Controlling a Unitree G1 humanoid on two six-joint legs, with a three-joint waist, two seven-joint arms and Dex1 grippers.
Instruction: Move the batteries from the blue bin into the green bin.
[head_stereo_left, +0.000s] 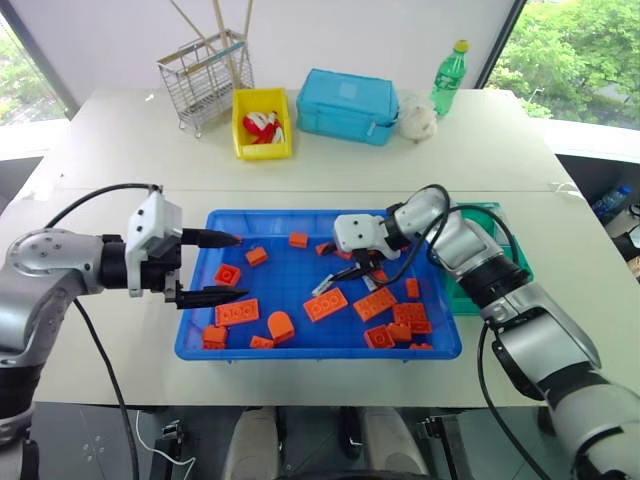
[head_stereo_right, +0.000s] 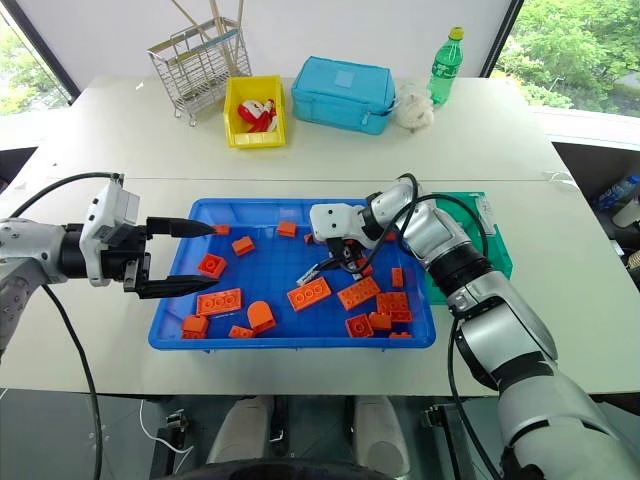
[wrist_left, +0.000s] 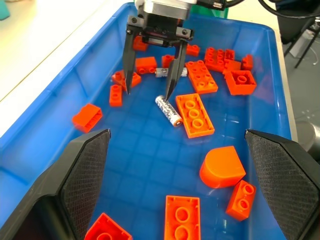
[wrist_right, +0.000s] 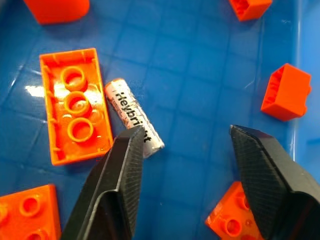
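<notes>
The blue bin (head_stereo_left: 195, 335) lies in the middle of the table, scattered with orange bricks. One battery (wrist_right: 134, 118) lies flat on its floor beside a long orange brick (wrist_right: 75, 112). A second battery (wrist_left: 167, 73) lies further back among the bricks. My right gripper (wrist_left: 147, 92) hangs open low over the bin, and one fingertip (wrist_right: 130, 145) is right at the near battery's end, with nothing between the fingers. My left gripper (head_stereo_left: 240, 266) stands open over the bin's left side, empty. The green bin (head_stereo_right: 492, 235) sits right of the blue bin, mostly hidden by my right arm.
Several orange bricks (head_stereo_left: 325, 303) crowd the blue bin, densest at its front right. At the table's back stand a wire rack (head_stereo_left: 205, 75), a yellow bin (head_stereo_left: 262, 125), a lidded light-blue box (head_stereo_left: 347, 105) and a green bottle (head_stereo_left: 449, 75).
</notes>
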